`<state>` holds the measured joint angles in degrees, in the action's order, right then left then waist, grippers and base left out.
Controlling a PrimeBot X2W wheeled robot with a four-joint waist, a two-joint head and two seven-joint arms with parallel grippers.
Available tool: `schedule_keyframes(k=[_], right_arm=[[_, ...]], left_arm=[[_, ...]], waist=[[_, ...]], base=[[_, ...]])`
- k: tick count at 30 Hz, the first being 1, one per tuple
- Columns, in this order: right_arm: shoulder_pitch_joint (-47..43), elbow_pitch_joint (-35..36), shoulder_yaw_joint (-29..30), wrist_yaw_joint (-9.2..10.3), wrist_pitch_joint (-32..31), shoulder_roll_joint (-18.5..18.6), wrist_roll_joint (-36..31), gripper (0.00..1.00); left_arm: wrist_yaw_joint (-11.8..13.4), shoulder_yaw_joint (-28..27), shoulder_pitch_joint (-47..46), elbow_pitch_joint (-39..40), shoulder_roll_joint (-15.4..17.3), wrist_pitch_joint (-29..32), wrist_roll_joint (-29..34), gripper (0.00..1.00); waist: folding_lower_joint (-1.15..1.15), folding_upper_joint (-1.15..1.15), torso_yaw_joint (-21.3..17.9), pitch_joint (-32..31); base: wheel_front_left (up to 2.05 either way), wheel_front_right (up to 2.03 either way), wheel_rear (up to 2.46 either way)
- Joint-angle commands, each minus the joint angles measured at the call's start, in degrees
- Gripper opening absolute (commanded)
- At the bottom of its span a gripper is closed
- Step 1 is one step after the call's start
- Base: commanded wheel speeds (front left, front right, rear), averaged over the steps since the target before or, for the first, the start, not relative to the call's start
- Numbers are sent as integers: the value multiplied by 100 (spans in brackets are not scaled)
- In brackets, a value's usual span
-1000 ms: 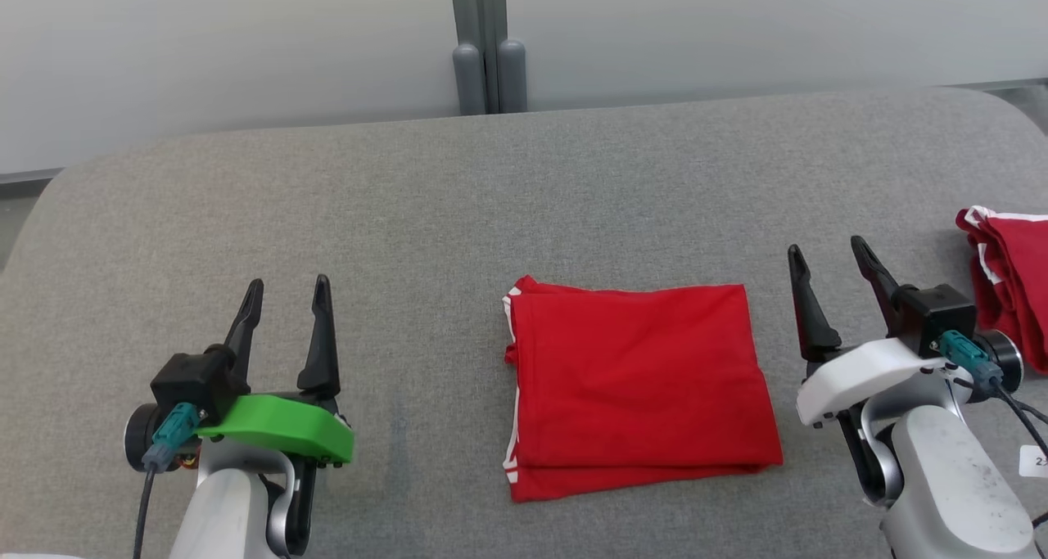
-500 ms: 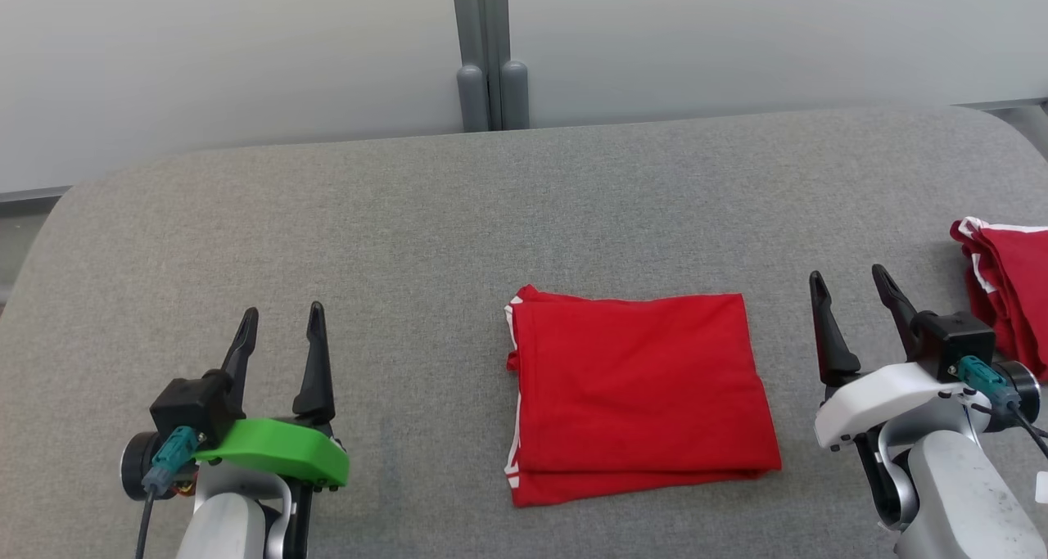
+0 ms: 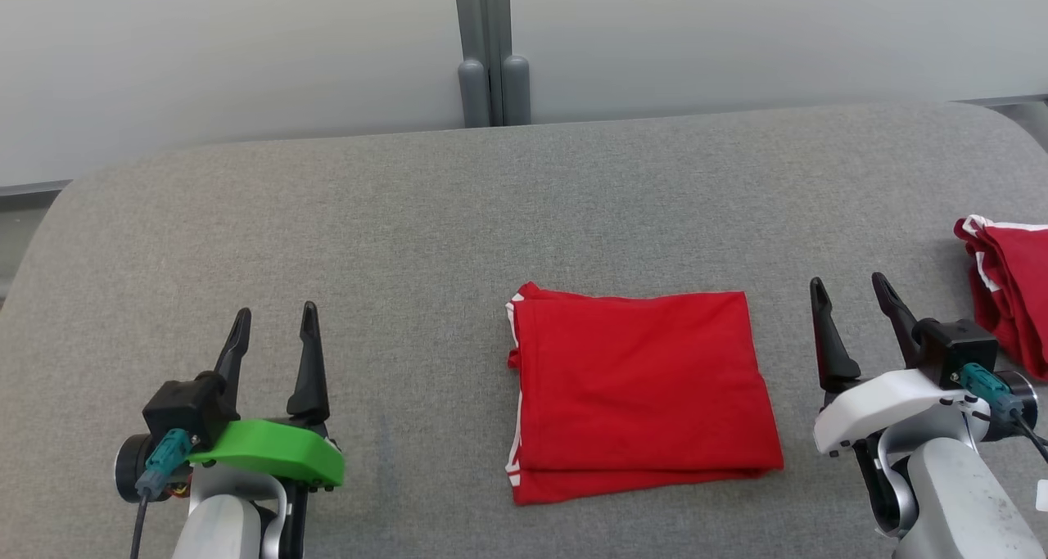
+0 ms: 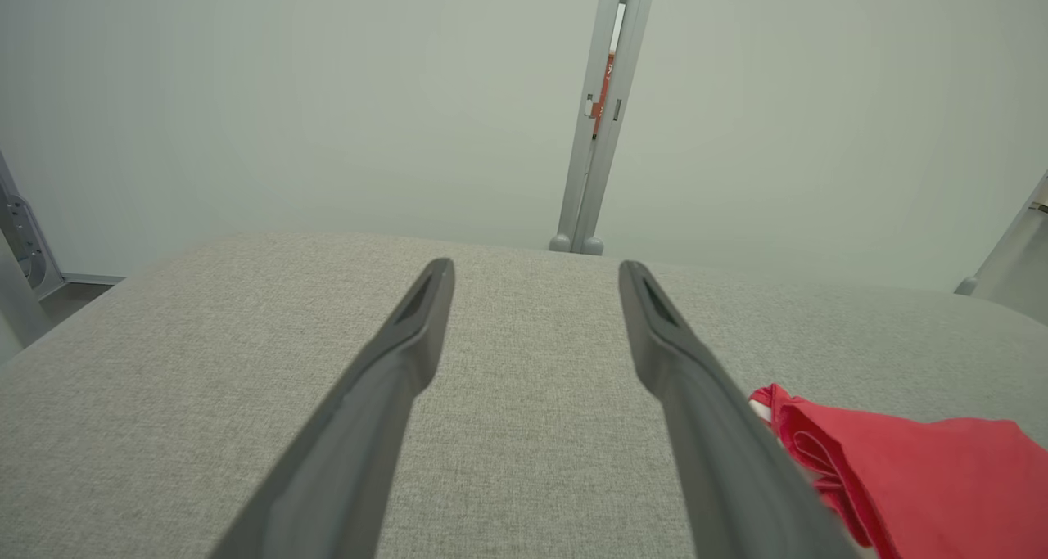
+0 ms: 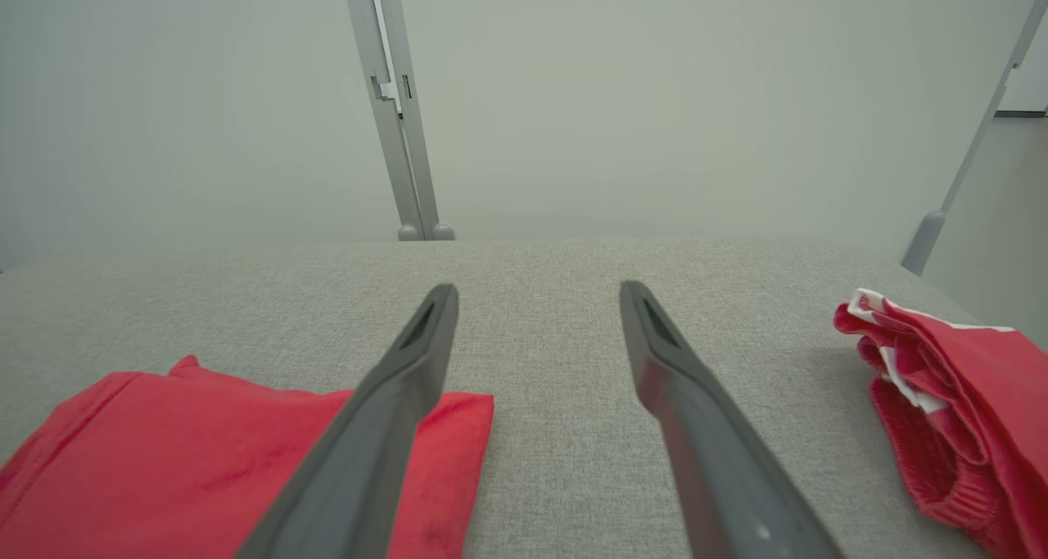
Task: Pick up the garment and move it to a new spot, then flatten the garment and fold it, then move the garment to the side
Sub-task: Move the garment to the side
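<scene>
Claws of the left gripper at 8 o'clock and the right gripper at 4 o'clock stand apart and empty, flanking the folded red garment at 6 o'clock, so folding looks done and the next move is probably to pinch an edge and carry it sideways.

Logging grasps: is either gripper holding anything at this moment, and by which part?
Nothing is held. The left gripper and right gripper are both open, apart from the folded garment.
</scene>
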<state>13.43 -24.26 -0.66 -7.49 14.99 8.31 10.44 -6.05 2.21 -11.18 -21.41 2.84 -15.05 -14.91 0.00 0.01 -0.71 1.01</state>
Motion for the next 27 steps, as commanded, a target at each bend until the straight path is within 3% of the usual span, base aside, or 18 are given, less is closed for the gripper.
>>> schedule_keyframes(k=[1, 11, 21, 27], right_arm=[[-17, 3, 10, 3, 23, 21, 33, 100], [54, -98, -78, 3, -18, 92, -22, 100], [260, -508, -305, 3, -1537, 246, 454, 100], [220, -706, -460, 3, -2005, 254, 680, 100]], left_arm=[[6, -19, 39, -2, 13, -14, 19, 100], [-12, -9, 49, -28, 13, -14, -43, 100], [-4, 70, 30, 22, 13, -14, -130, 100], [-6, 112, -46, 32, 13, -14, -131, 100]], waist=[[0, -1, 3, 3], [0, -1, 62, 37], [0, -1, 240, 195], [0, -1, 368, 325]], base=[[0, 0, 0], [0, 0, 0], [0, 0, 0], [0, 0, 0]])
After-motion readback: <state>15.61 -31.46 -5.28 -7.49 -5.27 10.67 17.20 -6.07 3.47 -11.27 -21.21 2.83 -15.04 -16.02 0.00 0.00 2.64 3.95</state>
